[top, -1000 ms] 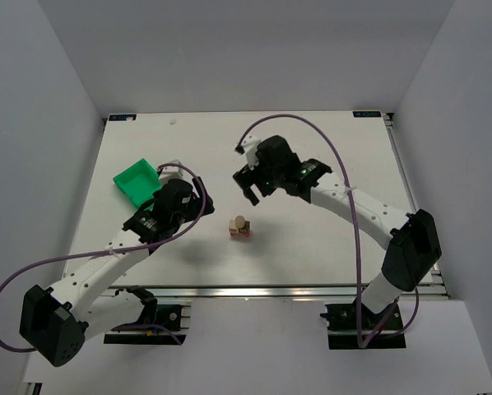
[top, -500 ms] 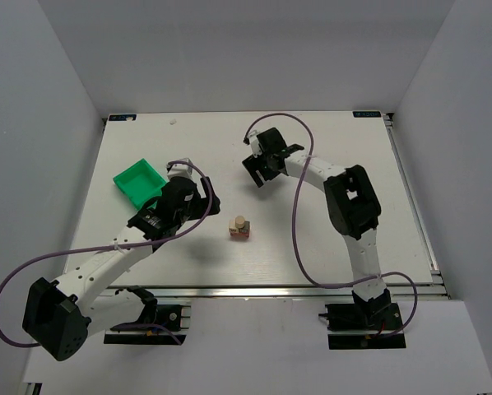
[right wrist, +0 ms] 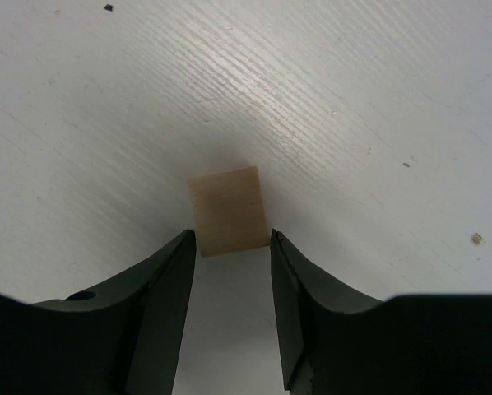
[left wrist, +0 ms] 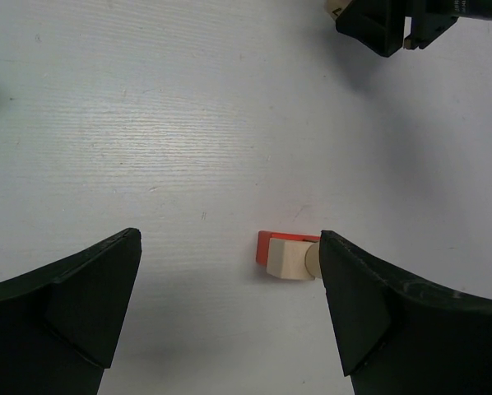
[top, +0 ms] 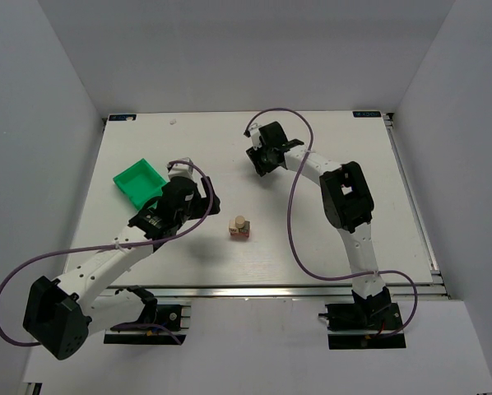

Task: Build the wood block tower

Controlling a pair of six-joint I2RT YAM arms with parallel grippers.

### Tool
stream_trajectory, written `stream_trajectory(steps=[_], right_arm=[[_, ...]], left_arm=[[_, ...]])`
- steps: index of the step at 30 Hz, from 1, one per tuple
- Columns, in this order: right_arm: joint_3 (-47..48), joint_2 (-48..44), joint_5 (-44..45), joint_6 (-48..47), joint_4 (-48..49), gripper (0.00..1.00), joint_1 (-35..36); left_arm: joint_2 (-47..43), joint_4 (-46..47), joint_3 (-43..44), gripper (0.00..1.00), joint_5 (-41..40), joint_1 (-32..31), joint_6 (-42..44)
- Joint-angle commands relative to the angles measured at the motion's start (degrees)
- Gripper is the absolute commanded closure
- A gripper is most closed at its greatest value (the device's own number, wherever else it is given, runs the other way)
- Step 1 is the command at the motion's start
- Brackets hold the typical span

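Observation:
The wood block tower [top: 239, 226] stands mid-table: a red-orange base [left wrist: 264, 244] with a pale beige cube [left wrist: 285, 258] and a round beige piece [left wrist: 311, 262] on top, partly hidden by my left finger. My left gripper [top: 206, 197] is open and empty, hovering left of the tower; the left wrist view shows it [left wrist: 229, 263] wide apart. My right gripper [top: 261, 161] is low at the far middle of the table. In the right wrist view it [right wrist: 230, 238] pinches the near edge of a loose beige cube [right wrist: 228, 209] that rests on the table.
A green plastic bin [top: 137, 181] sits at the left, just behind the left wrist. The white table [top: 312, 239] ends in metal rails at the right and near edges. Purple cables loop over both arms.
My right arm has swung back to the far middle of the table, dropped low and narrowed its jaws onto the loose beige cube. My left gripper shifted slightly right. The tower is unchanged.

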Motion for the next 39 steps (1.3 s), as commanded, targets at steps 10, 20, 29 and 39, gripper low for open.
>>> stream_trajectory(steps=[10, 20, 29, 39], right_arm=[[0.18, -0.42, -4.63, -1.21, 2.53, 0.46, -0.33], [-4.02, -5.06, -9.89, -3.93, 2.52, 0.88, -0.68], [-21.42, -29.38, -28.86, -8.15, -3.60, 0.89, -0.68], [-34.35, -44.17, -50.31, -19.30, -15.66, 0.88, 1.68]], left_arm=[[1.70, 0.77, 1.17, 0.02, -0.07, -0.01, 1.42], [2.67, 2.87, 0.90, 0.02, 0.54, 0.07, 2.90], [-2.24, 13.41, -3.31, 0.02, 32.71, -0.72, 24.95], [-7.97, 21.00, -7.81, 0.02, 54.86, -0.28, 36.03]])
